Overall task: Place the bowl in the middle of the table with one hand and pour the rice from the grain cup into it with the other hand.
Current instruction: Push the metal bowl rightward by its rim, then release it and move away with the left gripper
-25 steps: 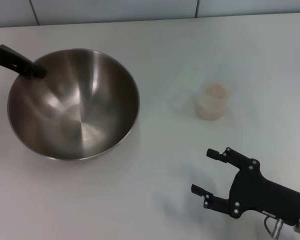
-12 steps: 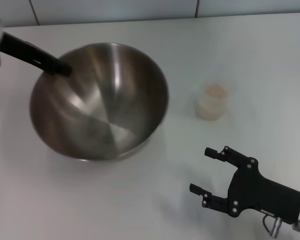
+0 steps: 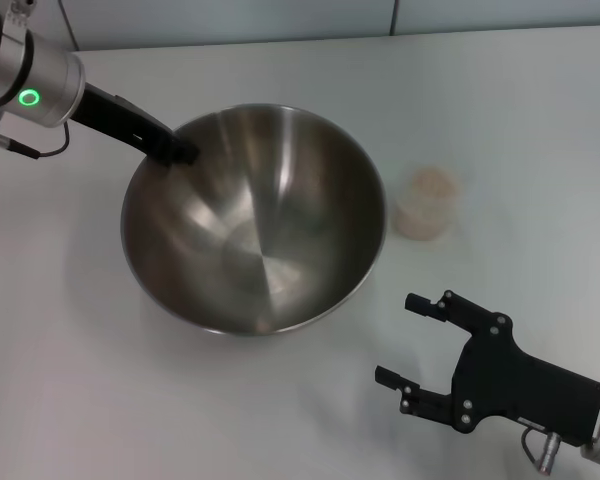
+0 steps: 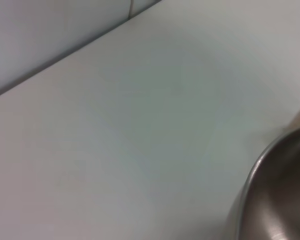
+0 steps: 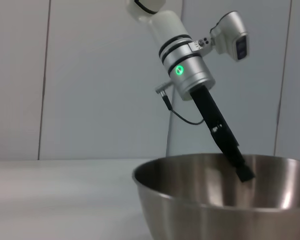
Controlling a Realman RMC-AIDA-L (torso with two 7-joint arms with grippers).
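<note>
The steel bowl [image 3: 255, 220] sits near the middle of the white table [image 3: 70, 380]. My left gripper [image 3: 176, 152] is shut on the bowl's far-left rim; it also shows in the right wrist view [image 5: 244, 172], with the bowl [image 5: 210, 205] below it. The left wrist view shows part of the bowl's rim [image 4: 275, 195]. The clear grain cup [image 3: 424, 204] holds rice [image 3: 432, 183] and stands upright just right of the bowl. My right gripper [image 3: 412, 339] is open and empty, near the table's front right, short of the cup.
A tiled wall [image 3: 230, 20] runs along the table's far edge. The left arm's silver wrist [image 3: 30, 75] with a green light hangs over the table's back left.
My left gripper has carried the bowl to the right, from the left side toward the middle, close to the cup. The right gripper has barely moved.
</note>
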